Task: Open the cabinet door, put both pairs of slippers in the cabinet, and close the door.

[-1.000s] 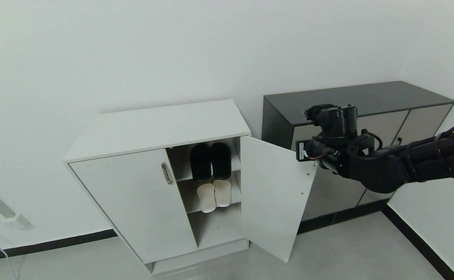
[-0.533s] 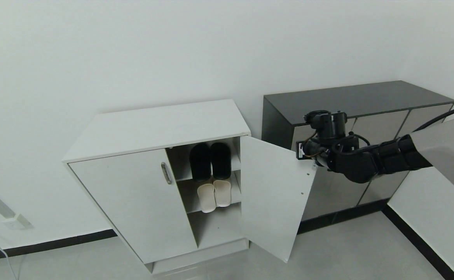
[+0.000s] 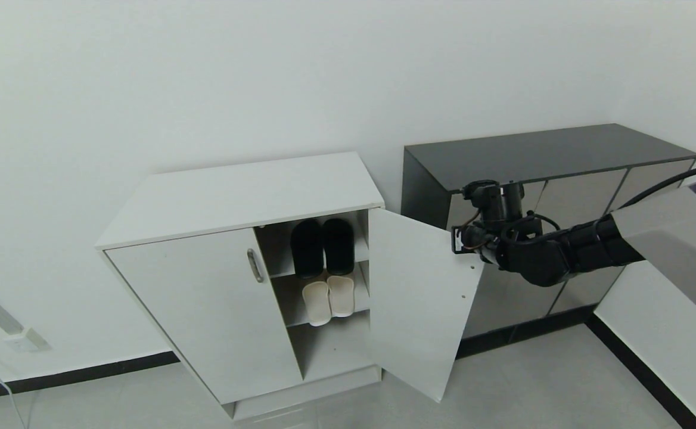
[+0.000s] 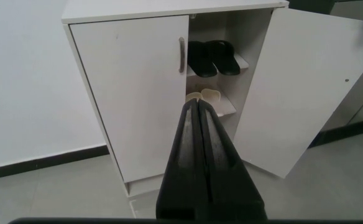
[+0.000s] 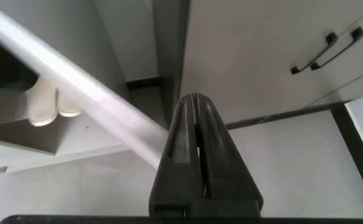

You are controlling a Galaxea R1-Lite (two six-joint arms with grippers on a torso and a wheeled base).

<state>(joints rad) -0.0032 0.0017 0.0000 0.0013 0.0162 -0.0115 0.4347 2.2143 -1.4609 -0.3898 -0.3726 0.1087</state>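
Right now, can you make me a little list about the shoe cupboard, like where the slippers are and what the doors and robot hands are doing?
Cabinet: white, against the wall, beside a dark sideboard
Left door: closed
Right door: swung open
Black slippers: upper shelf, side by side
White slippers: shelf just below, side by side
Right gripper: shut, at the open door's top outer corner
Left gripper: shut, held back in front of the cabinet
Left to do: close the door

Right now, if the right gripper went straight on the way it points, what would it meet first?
Probably the front of the dark sideboard, ahead of the right gripper; depth unclear.
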